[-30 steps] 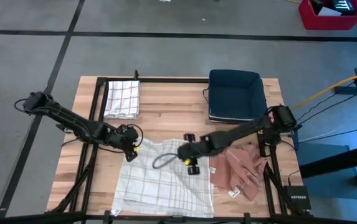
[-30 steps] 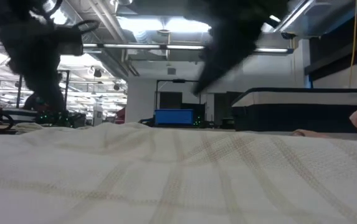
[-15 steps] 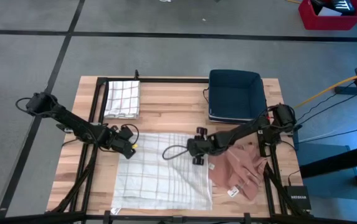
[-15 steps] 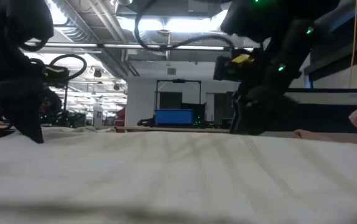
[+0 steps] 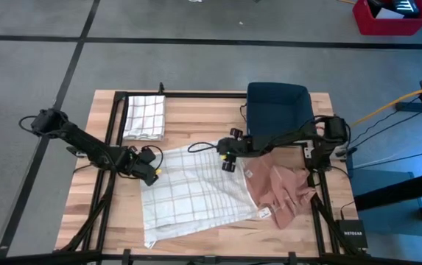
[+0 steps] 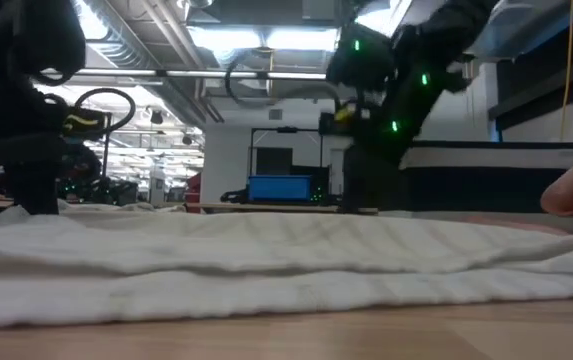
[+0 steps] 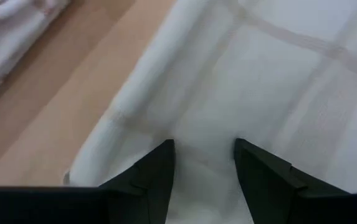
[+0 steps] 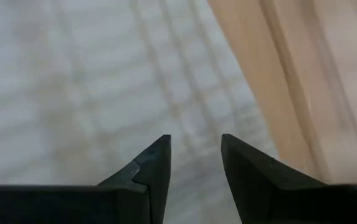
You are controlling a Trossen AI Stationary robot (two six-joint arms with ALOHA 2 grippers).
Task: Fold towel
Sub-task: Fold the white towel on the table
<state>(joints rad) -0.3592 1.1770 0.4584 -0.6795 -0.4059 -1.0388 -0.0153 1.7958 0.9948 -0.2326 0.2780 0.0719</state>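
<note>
White checked towel (image 5: 196,195) lies spread and slightly rumpled across the front-middle of the wooden worktop (image 5: 196,121), skewed so one corner trails toward the front edge. Left hand (image 5: 152,171) sits at the towel's left rear corner; in the left wrist view its fingers (image 7: 156,171) stand apart with the cloth's folded edge running up to the left of them, but a pinch cannot be confirmed. Right hand (image 5: 227,158) sits at the towel's right rear corner, low over the cloth; in the right wrist view its fingers (image 8: 156,162) are likewise parted above the checked weave, near the towel's edge where bare wood begins, grip not discernible. Low view shows the towel (image 6: 266,265) as a low ridged band across the worktop, both arms behind it. Pink cloth (image 5: 284,191) lies crumpled just right of the towel. Folded checked towel (image 5: 144,116) rests at the rear left; dark blue bin (image 5: 277,110) at the rear right.
</note>
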